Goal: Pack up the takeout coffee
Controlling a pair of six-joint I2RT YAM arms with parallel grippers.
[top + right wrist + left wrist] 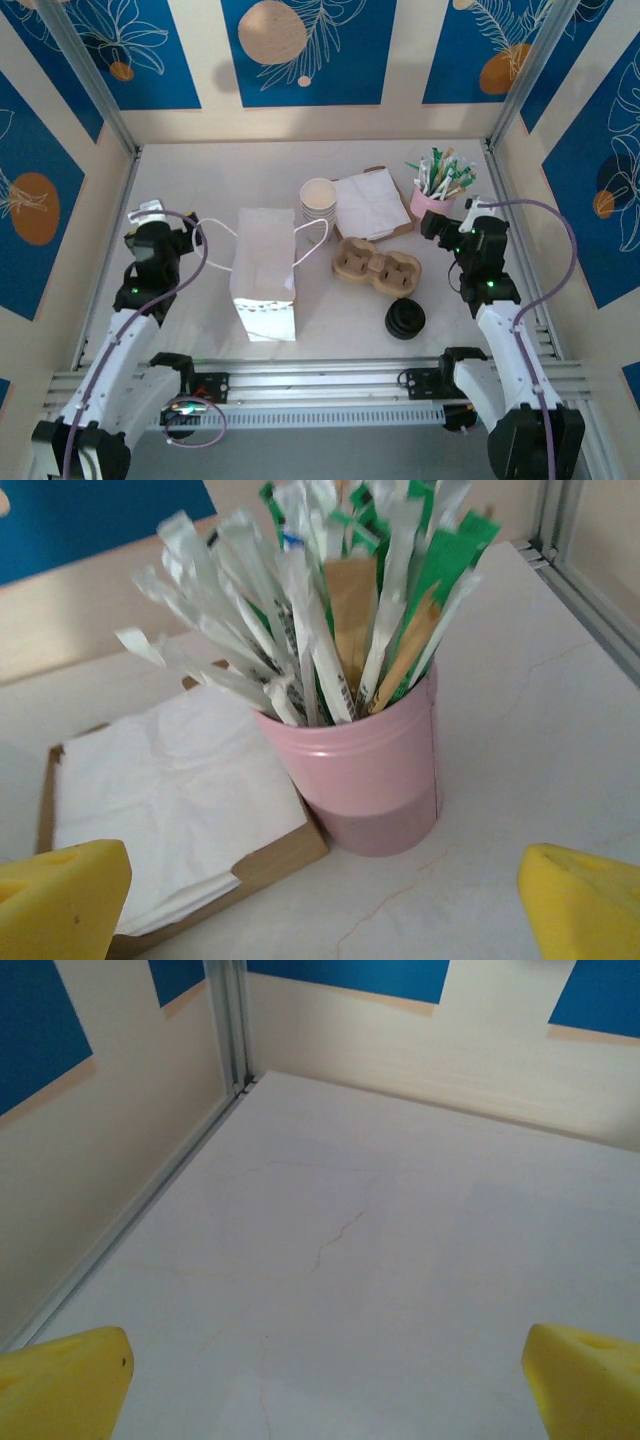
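The takeout coffee is out of view. A black stack of lids [405, 320] sits near the front with no cream cup wall showing beneath it. A stack of lidless cream cups [318, 198] stands at the back. A brown cardboard cup carrier [377, 267] lies beside a white paper bag [265, 275] with cord handles. My left gripper [190, 235] [325, 1380] is open over bare table left of the bag. My right gripper [436, 226] [325, 900] is open, facing the pink cup [365, 770] from a short distance.
The pink cup [435, 197] holds several sachets and stirrers [330, 590]. A cardboard tray of white napkins [170, 780] [370, 203] touches its left side. The enclosure walls and metal posts [230, 1020] close in the table on three sides.
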